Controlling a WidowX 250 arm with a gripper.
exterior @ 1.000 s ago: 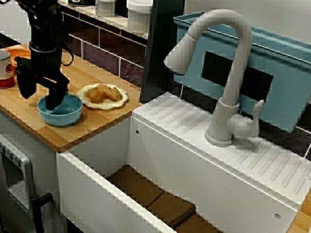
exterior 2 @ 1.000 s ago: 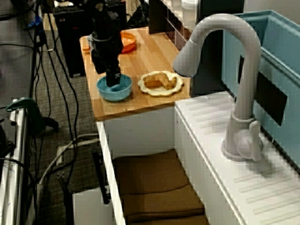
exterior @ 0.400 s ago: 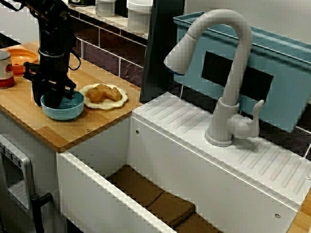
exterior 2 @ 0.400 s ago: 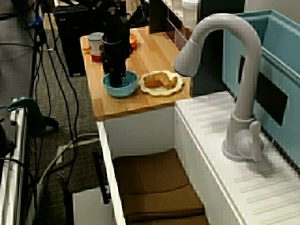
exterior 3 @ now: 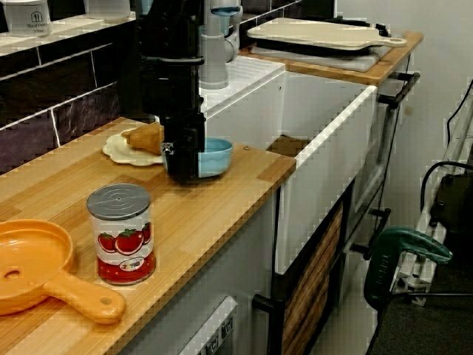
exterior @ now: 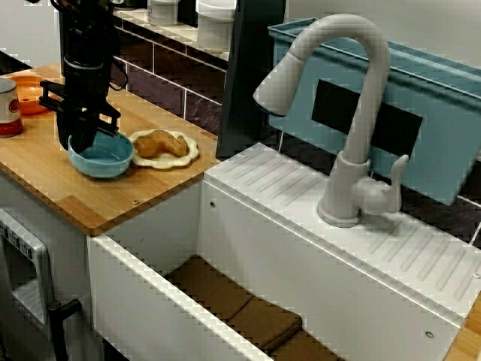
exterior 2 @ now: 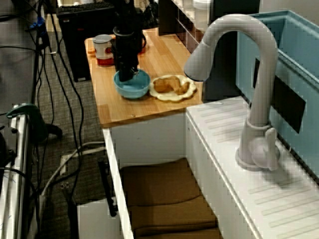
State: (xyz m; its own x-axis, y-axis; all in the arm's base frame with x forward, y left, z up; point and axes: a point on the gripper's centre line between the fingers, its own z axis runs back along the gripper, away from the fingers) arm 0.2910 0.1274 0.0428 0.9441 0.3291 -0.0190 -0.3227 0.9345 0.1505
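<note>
The wooden counter (exterior: 45,180) fills the left of the view across the sink, with the white sink (exterior: 150,286) and one faucet (exterior: 361,113) to its right. The black arm (exterior: 86,45) drops straight down at the upper left, its top cut off by the frame. One orange pan (exterior 3: 37,266), one plate (exterior: 192,156) of pastry, one blue bowl (exterior: 109,159) and one tomato can (exterior 3: 120,233) stand on the counter. The bowl sits at the left, just beside the plate. The gripper (exterior: 79,139) is clenched on the bowl's left rim and hides that side in the view from the counter end
</note>
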